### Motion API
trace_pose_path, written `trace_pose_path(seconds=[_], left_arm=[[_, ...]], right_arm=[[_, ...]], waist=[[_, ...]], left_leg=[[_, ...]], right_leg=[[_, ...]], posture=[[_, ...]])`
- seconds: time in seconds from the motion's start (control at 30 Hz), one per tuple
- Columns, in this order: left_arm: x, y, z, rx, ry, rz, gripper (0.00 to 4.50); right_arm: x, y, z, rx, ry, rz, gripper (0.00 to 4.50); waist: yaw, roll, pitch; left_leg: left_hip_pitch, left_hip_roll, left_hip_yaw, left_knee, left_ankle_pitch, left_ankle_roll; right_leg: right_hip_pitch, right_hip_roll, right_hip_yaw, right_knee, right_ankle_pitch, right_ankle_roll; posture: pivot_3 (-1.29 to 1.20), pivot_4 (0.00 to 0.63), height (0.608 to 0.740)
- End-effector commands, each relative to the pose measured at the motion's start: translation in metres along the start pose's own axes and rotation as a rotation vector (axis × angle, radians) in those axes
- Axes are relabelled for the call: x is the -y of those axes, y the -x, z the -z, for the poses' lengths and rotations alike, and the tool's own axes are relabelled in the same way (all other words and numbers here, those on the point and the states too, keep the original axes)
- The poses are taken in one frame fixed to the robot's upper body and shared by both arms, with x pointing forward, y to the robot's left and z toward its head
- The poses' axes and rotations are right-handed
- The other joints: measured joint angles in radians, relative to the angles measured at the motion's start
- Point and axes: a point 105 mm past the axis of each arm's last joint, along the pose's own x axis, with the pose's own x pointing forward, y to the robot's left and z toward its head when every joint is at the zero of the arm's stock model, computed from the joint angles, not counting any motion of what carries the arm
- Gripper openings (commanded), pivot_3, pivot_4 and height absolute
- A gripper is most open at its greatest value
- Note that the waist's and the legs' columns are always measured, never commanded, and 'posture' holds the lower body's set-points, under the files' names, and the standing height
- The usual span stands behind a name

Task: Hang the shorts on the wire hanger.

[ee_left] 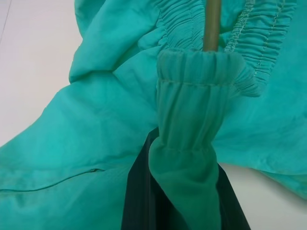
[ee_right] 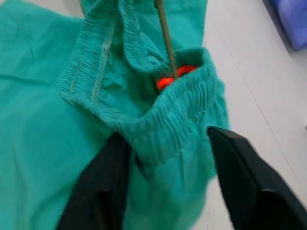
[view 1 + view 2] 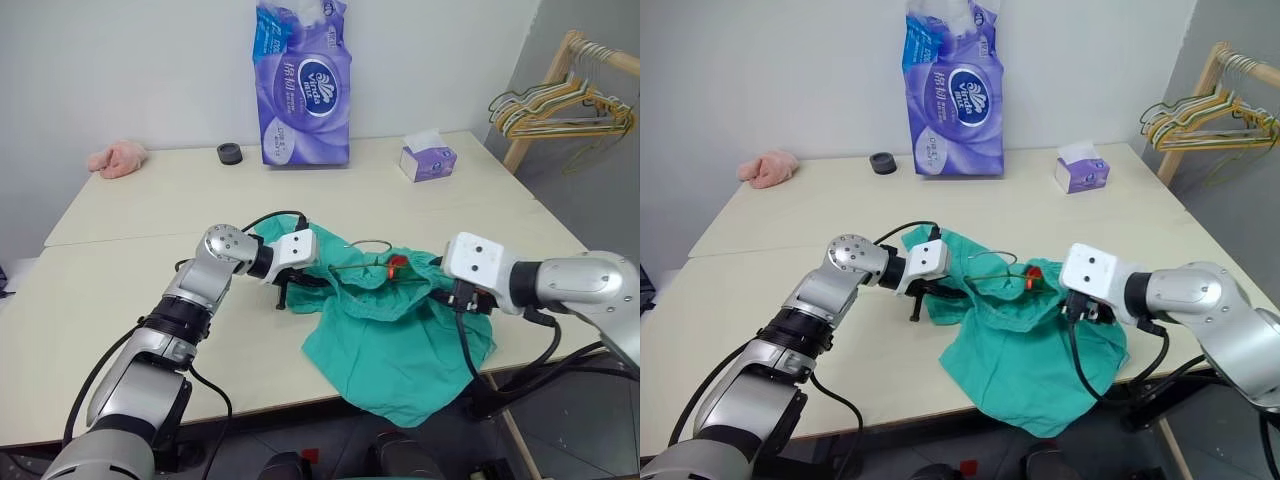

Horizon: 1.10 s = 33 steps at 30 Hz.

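Observation:
The teal-green shorts (image 3: 400,350) lie bunched at the table's front right, one leg hanging over the front edge. The thin wire hanger (image 3: 368,245) rests on them, its wire (image 2: 165,38) running into the gathered waistband beside a red-orange mark (image 3: 396,264). My left gripper (image 3: 290,290) is at the left end of the waistband, and the left wrist view shows it (image 1: 184,153) shut on a pinched fold of the elastic. My right gripper (image 3: 462,298) is at the right end. There its black fingers (image 2: 240,163) stand apart, open, with the waistband lying loosely between them.
At the back of the cream table (image 3: 120,290) stand a tall purple tissue pack (image 3: 305,80) and a small purple tissue box (image 3: 428,160). A black roll (image 3: 229,153) and a pink fluffy cloth (image 3: 118,158) lie at the back left. A wooden rack of hangers (image 3: 565,100) stands to the right.

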Motion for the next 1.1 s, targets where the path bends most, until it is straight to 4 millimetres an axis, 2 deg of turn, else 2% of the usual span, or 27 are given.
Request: trace_pose_path(seconds=[0.03, 0.23, 0.47, 0.7, 0.93, 1.1], left_arm=[[-0.003, 0.003, -0.015, 0.043, -0.043, -0.015, 0.0], [0.005, 0.004, -0.016, 0.044, -0.049, 0.038, 0.0], [0.008, 0.007, -0.013, 0.022, -0.061, 0.055, 0.0], [0.005, 0.007, -0.01, 0.0, -0.084, 0.021, 0.0], [0.003, 0.002, -0.01, -0.007, -0.112, 0.01, 0.0], [0.005, 0.0, -0.011, -0.002, -0.118, 0.015, 0.0]], right_arm=[[0.008, 0.016, 0.001, -0.018, 0.024, 0.025, 3.47], [0.005, 0.02, 0.034, -0.121, -0.033, 0.021, 3.47], [0.004, -0.001, 0.053, -0.134, -0.075, 0.024, 3.47], [0.004, -0.02, 0.062, -0.134, -0.078, -0.002, 3.47], [0.012, -0.034, 0.074, -0.158, -0.074, -0.006, 3.47], [0.015, -0.044, 0.064, -0.122, -0.074, -0.048, 3.47]], waist=[[0.001, 0.0, 0.0], [0.001, 0.0, 0.0], [-0.001, 0.0, 0.0], [0.0, 0.0, 0.0], [0.0, 0.0, 0.0], [-0.001, 0.0, 0.0]], left_leg=[[0.0, 0.0, 0.0, 0.0, 0.0, 0.0], [0.0, 0.0, 0.0, 0.0, 0.0, 0.0], [0.0, 0.0, 0.001, 0.0, 0.0, 0.0], [0.0, 0.0, 0.001, 0.0, 0.0, 0.0], [0.001, 0.0, 0.001, 0.0, 0.0, 0.0], [0.001, 0.0, 0.001, 0.001, 0.0, 0.0]], right_leg=[[0.0, 0.0, 0.0, 0.0, 0.0, 0.0], [0.0, 0.0, 0.0, 0.0, 0.0, 0.0], [0.0, 0.0, 0.0, 0.0, 0.0, 0.0], [0.001, 0.0, 0.001, 0.0, 0.0, 0.0], [0.0, 0.0, 0.0, 0.0, 0.0, 0.0], [0.0, 0.0, 0.0, 0.001, 0.0, 0.0]], posture=[[-0.21, 0.037, 0.74], [-0.21, 0.036, 0.74], [-0.2, 0.03, 0.74], [-0.2, 0.026, 0.74], [-0.2, 0.018, 0.74], [-0.19, 0.018, 0.74]])
